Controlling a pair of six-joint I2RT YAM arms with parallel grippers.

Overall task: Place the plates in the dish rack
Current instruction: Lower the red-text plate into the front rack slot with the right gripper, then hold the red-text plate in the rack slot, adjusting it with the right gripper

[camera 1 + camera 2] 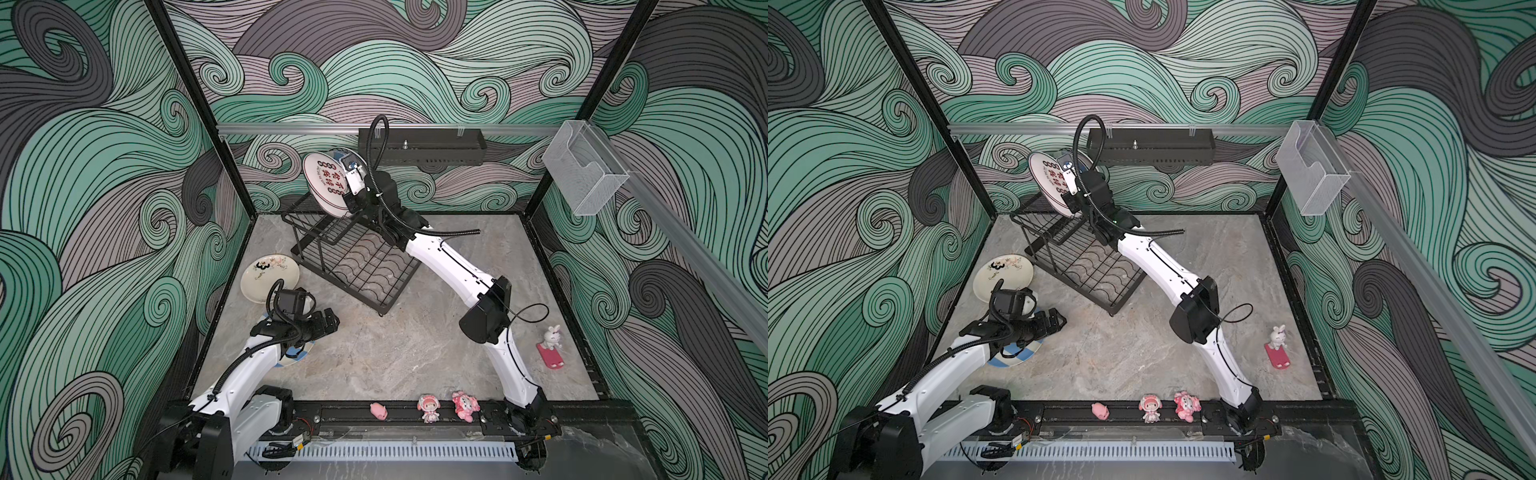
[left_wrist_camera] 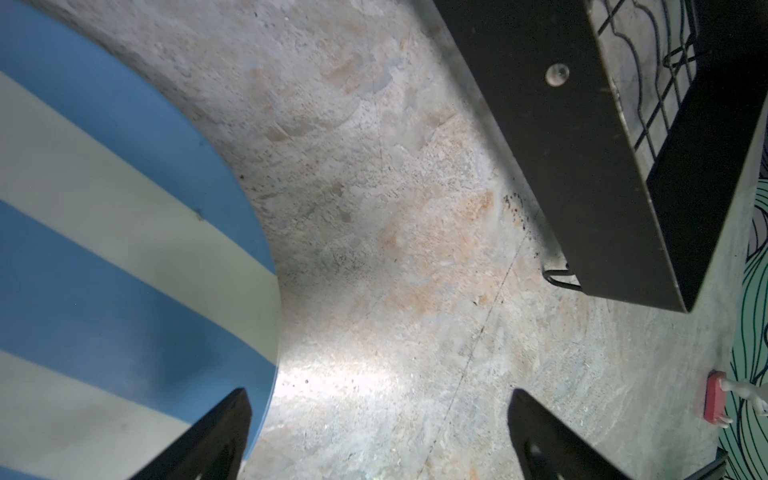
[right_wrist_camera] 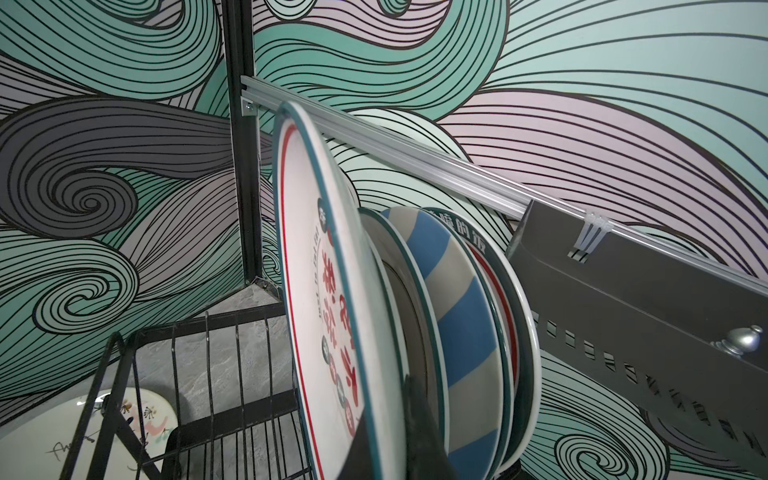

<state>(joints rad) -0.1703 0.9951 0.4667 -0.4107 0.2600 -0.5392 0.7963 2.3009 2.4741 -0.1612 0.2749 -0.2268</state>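
The right gripper (image 1: 351, 189) pinches the rim of the lettered plate (image 1: 325, 183), upright over the upper tier of the rack (image 1: 357, 266). Lowered off a slot, it could knock the standing plates (image 3: 457, 316) beside it. The left gripper (image 2: 378, 399) hangs wide over a striped plate (image 2: 124, 249).

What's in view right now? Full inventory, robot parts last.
dish rack: 1, black wire; back of table
character plate: 1, white, red characters, teal rim; on edge over dish rack's upper tier
racked plates: at least 3, teal-rimmed, blue-striped; upright behind it
floral plate: 1, cream; flat, left of dish rack
striped plate: 1, blue and cream; flat, under left arm
wall shelf: 1, black; back wall
clear box: 1; right rail
figurines: 3, pink; front rail
bunny: 1, white, red stand; table's right side
left gripper: open, empty, by striped plate's edge
right gripper: shut on character plate
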